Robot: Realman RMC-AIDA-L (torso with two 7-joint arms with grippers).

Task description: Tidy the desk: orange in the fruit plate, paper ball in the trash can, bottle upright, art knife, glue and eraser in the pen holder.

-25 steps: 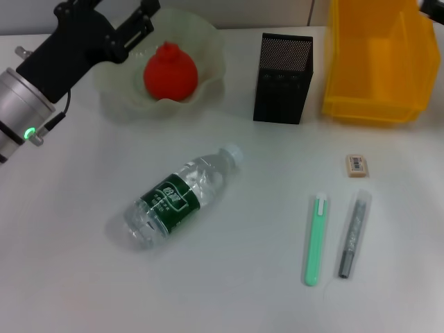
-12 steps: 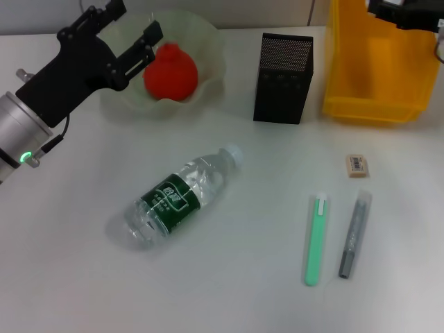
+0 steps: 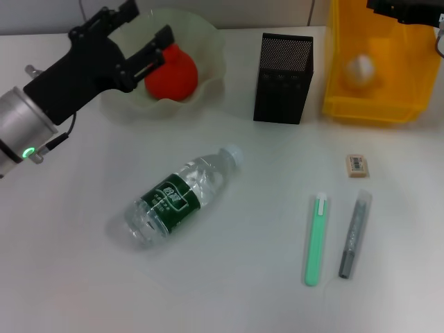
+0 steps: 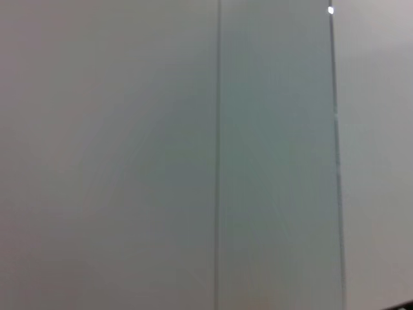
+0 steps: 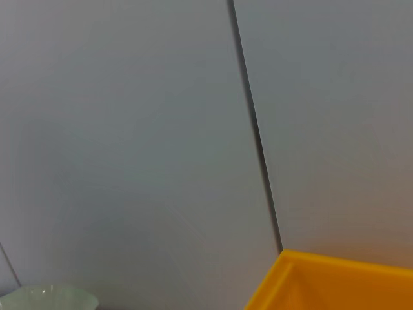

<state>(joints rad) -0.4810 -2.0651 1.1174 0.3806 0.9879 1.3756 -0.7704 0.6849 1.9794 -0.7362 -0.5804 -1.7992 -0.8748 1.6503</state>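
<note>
One orange, one bottle, one eraser; left gripper fingers spread apart, right's unreadable.

The desk is being lit brightly and evenly from overhead. Only a soft, faint shadow is being cast around the bottle, and small highlights are being caught on its clear plastic. The paper ball inside the trash can is being rendered as a blurred smear. Both wrist views are being filled by dim, flat grey wall panels with soft focus.
</note>
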